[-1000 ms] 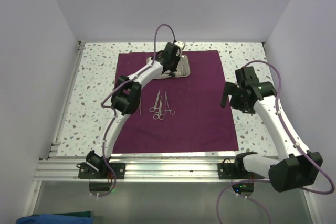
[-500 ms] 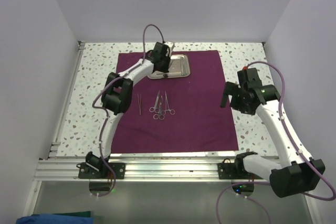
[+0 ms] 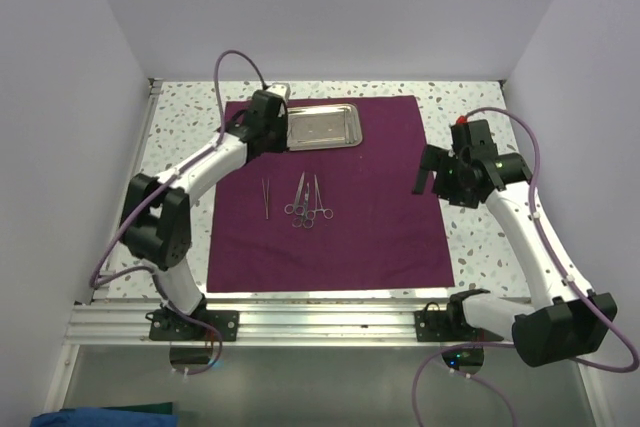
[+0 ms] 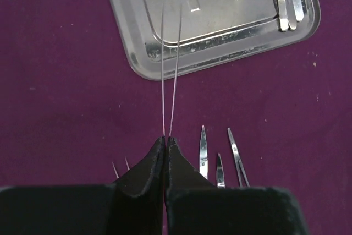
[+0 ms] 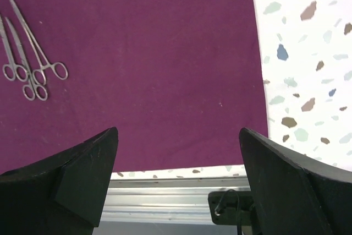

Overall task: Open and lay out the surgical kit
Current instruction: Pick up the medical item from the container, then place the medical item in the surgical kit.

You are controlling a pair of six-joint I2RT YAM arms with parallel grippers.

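The plum cloth point(image 3: 340, 227) lies spread flat on the table. The steel tray point(image 3: 322, 128) sits at its far edge and still holds flat tweezers point(image 4: 289, 1) at one end. My left gripper point(image 3: 260, 127) hovers just left of the tray, shut on a pair of thin tweezers point(image 4: 168, 81) whose two prongs reach over the tray rim point(image 4: 144, 65). Scissors and forceps point(image 3: 306, 199) lie side by side mid-cloth, with another pair of tweezers point(image 3: 266, 197) to their left. Over the cloth's right edge hangs my right gripper point(image 3: 430, 175), open and holding nothing.
Speckled tabletop point(image 3: 185, 167) borders the cloth on both sides. White walls close in the left, back and right. An aluminium rail point(image 3: 320, 322) with the arm bases runs along the near edge, also seen in the right wrist view point(image 5: 165, 202).
My left arm has swung left from above the tray to its left side, uncovering the tray, and stays shut. The right gripper has shifted slightly and stays open.
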